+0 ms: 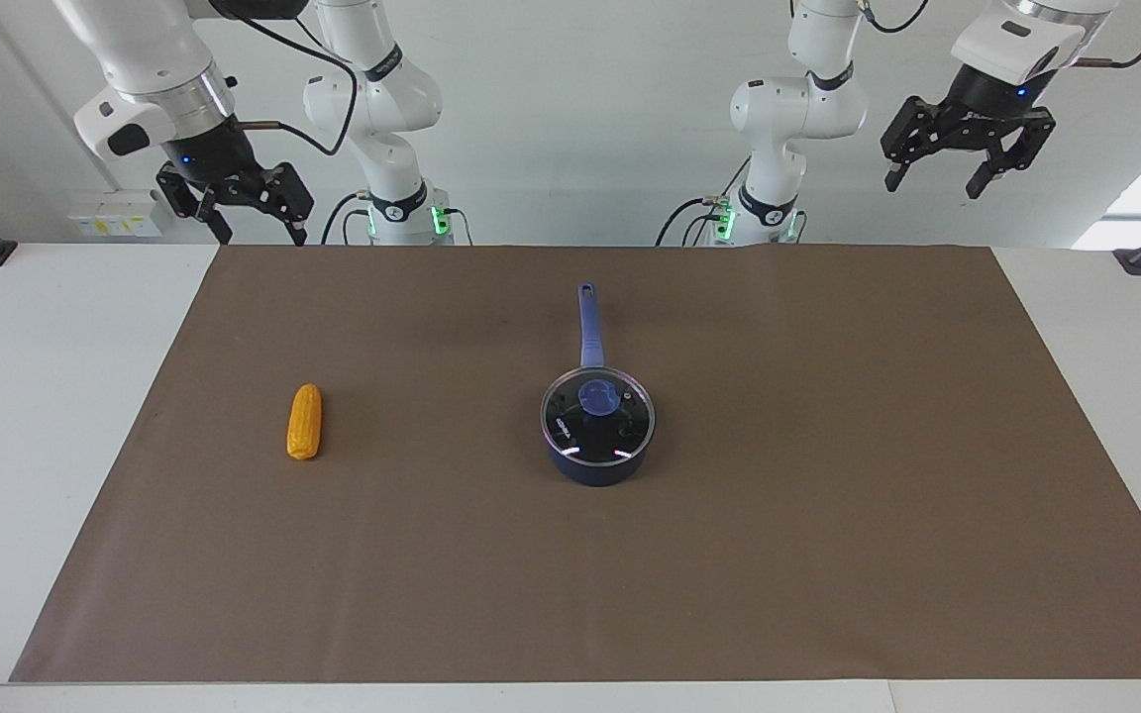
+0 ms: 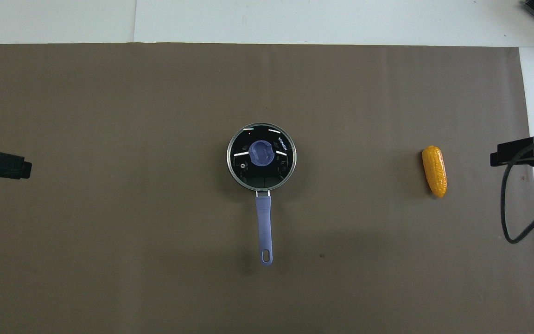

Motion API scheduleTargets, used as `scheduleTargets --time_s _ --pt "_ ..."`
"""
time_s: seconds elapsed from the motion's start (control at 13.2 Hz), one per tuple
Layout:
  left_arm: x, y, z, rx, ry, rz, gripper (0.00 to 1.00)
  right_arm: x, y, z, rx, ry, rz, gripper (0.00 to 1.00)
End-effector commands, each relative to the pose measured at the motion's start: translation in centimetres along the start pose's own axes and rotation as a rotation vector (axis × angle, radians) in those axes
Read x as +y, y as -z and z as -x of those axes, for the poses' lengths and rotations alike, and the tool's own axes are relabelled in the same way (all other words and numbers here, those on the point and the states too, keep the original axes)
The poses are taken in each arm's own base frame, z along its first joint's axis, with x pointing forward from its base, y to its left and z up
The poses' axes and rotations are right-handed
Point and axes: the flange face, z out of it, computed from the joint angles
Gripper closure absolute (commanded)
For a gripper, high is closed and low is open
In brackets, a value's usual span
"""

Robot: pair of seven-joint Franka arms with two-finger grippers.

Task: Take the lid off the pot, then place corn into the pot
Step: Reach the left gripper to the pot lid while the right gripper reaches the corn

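Two grippers hung in the air with nothing between their fingers, both spread wide; the left gripper [image 1: 932,182] was raised over the table's edge at the left arm's end, about as far from the robots as the pot, and the right gripper [image 1: 256,226] was raised over the edge at the right arm's end, lower than its partner; in the overhead view only a dark tip of each showed at the sides of the picture; neither touched anything

Between them, near the middle of the brown mat [image 1: 828,515], stood the pot [image 1: 598,465], a small dark navy saucepan; its long straight blue handle [image 2: 264,227] pointed toward the robots and had a hole at its end; the lid [image 1: 598,421] sat flat on the pot, covering it to the rim, a round clear glass disc with a thin metal edge, a blue knob [image 2: 262,153] at its centre and small white lettering near the rim; through the glass the pot's inside looked black, with bright streaks of reflected light

Well apart from the pot, toward the right arm's end of the table, lay the corn [image 1: 304,422], a small yellow-orange cob with bumpy kernels and rounded ends, its length running roughly toward the robots; it rested on the mat near the mat's edge, about as far from the robots as the pot
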Motion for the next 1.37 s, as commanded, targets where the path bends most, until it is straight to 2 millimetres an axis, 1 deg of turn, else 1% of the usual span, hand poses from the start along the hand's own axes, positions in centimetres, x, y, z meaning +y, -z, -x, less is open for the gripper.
scheduleTargets --time_s 0.0,0.08,0.15,0.23,0.3,0.38,0.46,0.53,0.61,0.68,0.76,0.84,0.91,0.99,1.06,1.14,1.22,1.29 --pt "3.0 -0.5 -1.1 0.059 -0.039 0.017 0.00 1.2 -5.8 -0.6 0.011 -0.006 0.020 0.00" --pt "4.8 -1.6 -2.3 0.072 -0.050 0.021 0.00 2.4 -9.3 -1.2 0.015 -0.025 0.023 0.00" --pt "6.7 -2.8 -3.4 0.079 -0.031 0.023 0.00 2.6 -12.3 -2.1 0.030 -0.027 0.025 0.00" --pt "8.3 -3.8 -4.3 0.087 -0.010 0.030 0.00 2.6 -14.3 -3.2 0.042 -0.014 0.028 0.00" --pt "9.7 -5.0 -5.2 0.089 0.001 0.030 0.00 2.6 -16.8 -4.5 0.049 -0.003 0.032 0.00" --pt "11.9 -6.6 -6.1 0.080 -0.003 0.032 0.00 3.2 -19.9 -5.8 0.058 0.005 0.038 0.00" --pt "13.3 -8.1 -7.1 0.080 0.009 0.037 0.00 3.4 -22.8 -6.8 0.073 0.026 0.044 0.00" --pt "14.2 -9.4 -7.9 0.089 0.026 0.043 0.00 3.3 -24.8 -7.4 0.085 0.039 0.047 0.00" --pt "16.4 -10.3 -8.0 0.087 0.013 0.048 0.00 3.6 -26.9 -7.5 0.075 0.041 0.050 0.00" --pt "17.8 -11.4 -8.4 0.085 0.012 0.051 0.00 4.1 -29.2 -7.1 0.053 0.055 0.053 0.00" --pt "19.7 -12.5 -8.6 0.091 0.016 0.043 0.00 4.9 -31.2 -6.8 0.045 0.066 0.056 0.00" --pt "22.7 -14.4 -8.8 0.090 0.036 0.036 0.00 4.8 -32.9 -6.6 0.039 0.071 0.057 0.00" --pt "24.8 -16.2 -9.1 0.104 0.061 0.018 0.00 4.3 -33.8 -6.6 0.035 0.079 0.057 0.00" --pt "26.7 -18.3 -9.4 0.105 0.073 0.009 0.00 3.9 -34.0 -6.5 0.034 0.078 0.056 0.00" --pt "29.4 -20.9 -9.4 0.102 0.062 -0.006 0.00 3.8 -34.1 -6.4 0.030 0.078 0.056 0.00" --pt "30.5 -22.8 -9.8 0.125 0.077 -0.006 0.00 3.8 -34.6 -6.1 0.020 0.087 0.056 0.00" --pt "31.0 -24.6 -10.1 0.134 0.083 0.001 0.00 3.9 -34.7 -6.0 0.017 0.093 0.056 0.01" --pt "31.6 -26.2 -10.0 0.138 0.071 0.003 0.00 3.9 -34.7 -6.0 0.015 0.099 0.056 0.27"
